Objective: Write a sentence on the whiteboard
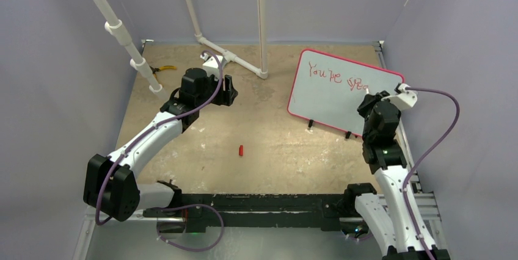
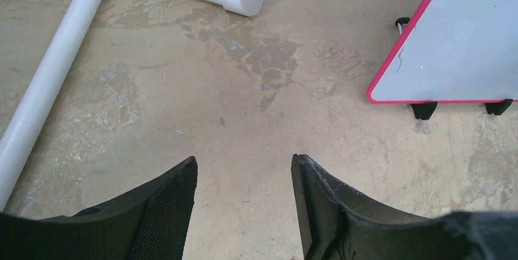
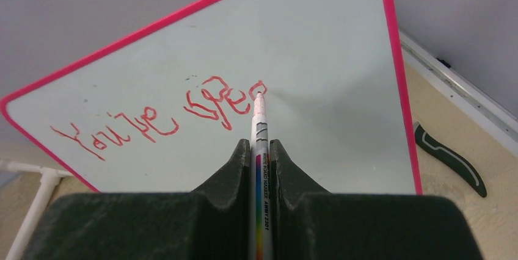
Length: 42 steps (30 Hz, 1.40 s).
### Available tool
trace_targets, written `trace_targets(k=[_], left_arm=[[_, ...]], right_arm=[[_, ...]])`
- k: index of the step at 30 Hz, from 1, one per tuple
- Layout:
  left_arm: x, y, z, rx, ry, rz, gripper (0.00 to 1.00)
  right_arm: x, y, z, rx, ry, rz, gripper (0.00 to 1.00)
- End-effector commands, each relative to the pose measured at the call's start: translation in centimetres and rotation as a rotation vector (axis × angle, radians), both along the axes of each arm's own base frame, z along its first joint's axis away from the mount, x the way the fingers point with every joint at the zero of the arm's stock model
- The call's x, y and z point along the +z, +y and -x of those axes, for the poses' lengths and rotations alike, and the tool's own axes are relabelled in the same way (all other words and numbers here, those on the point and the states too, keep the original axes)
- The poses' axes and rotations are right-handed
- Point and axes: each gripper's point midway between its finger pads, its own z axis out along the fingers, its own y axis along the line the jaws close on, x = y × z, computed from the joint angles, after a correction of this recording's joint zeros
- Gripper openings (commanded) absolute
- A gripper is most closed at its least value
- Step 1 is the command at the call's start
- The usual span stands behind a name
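**Red lettering met by the marker tip on the whiteboard at the table's far right**

Red-pink framing is seen around the whiteboard [image 3: 330, 58], which is stood on small black feet at the far right of the table [image 1: 269, 138], tilted back and turned at an angle to the table edges. One line of the sentence [image 3: 160, 124] is found on its upper part, written in thin red strokes: "You're", followed by a second word of which only the first few letters can be made out.

A white marker [image 3: 259, 116] is clamped between the narrow jaws of the right gripper [image 3: 259, 147], with its barrel run straight out between the fingers. Its tip is laid against the board at the last loop of the lettering. The rest of the board face to the right of and below the writing is left white.

The left gripper [image 2: 244, 162] is held above bare tabletop in the far left half, well apart from the board, with its jaws parted to a middling gap and nothing between them. White plastic piping [image 2: 49, 83] is laid across the table just beyond it, with uprights rising from its joints.

A small red cap [image 1: 241, 150] is seen lying alone near the middle of the table. Yellow-handled pliers [image 1: 162, 69] are placed at the far left corner, and a dark-handled tool [image 3: 449, 157] is seen on the table beside the board's right edge.
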Motion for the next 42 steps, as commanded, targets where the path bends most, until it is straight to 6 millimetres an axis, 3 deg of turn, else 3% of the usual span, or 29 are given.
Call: trace_targets(k=[1,20,42], left_arm=[[1.7,-0.1,-0.1,-0.004,-0.051,0.035,0.57],[2.0,0.0,0.0,-0.004,-0.059,0.037,0.57],[2.5,-0.1,0.1,-0.009,-0.068,0.044,0.57]], right_arm=[[3.2,-0.6,1.2,-0.027,-0.114,0.009,0.00],[4.2,-1.3,-0.1,-0.069,-0.097,0.022,0.00],[2.9,-1.7,-0.1,-0.093,-0.052,0.016,0.00]])
